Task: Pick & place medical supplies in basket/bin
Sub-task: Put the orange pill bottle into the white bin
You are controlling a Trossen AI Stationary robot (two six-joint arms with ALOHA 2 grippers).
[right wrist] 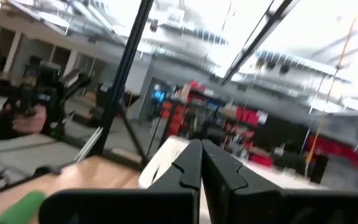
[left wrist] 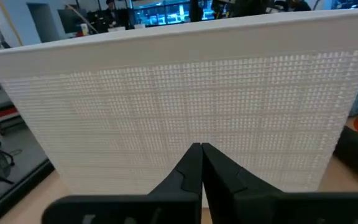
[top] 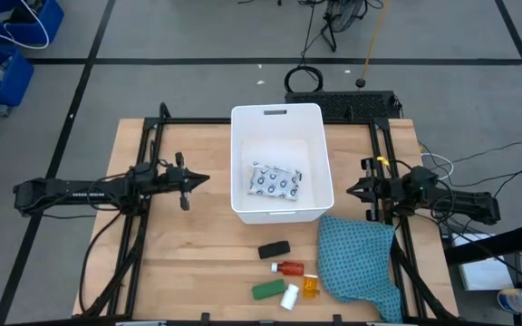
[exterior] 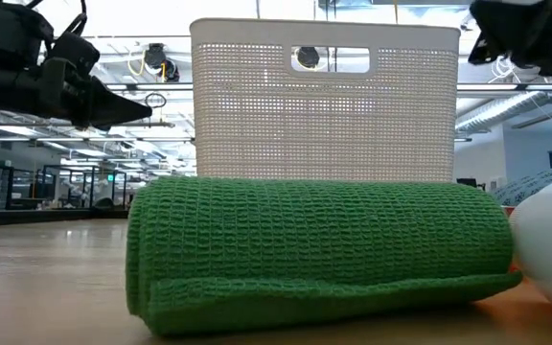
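At the centre of the high view stands the large white rectangular plastic tub point(top: 277, 118), with the white dark-dotted flat packet point(top: 275, 180) already lying inside. Lower centre, on the wooden table point(top: 188, 263), wait the black oblong piece point(top: 274, 249), small red bottle point(top: 289, 268), orange vial point(top: 310, 288), green oblong point(top: 268, 290) and small white bottle point(top: 289, 296), beside the teal blue cloth point(top: 359, 258). The left gripper point(left wrist: 201, 149) and right gripper point(right wrist: 200, 147) hover at the tub's sides, fingers pressed together, holding nothing. One item seems placed; next, an arm must open and descend on another.

Two slim dark arms, black cabling, tapered black-fingered left hand point(top: 199, 181).
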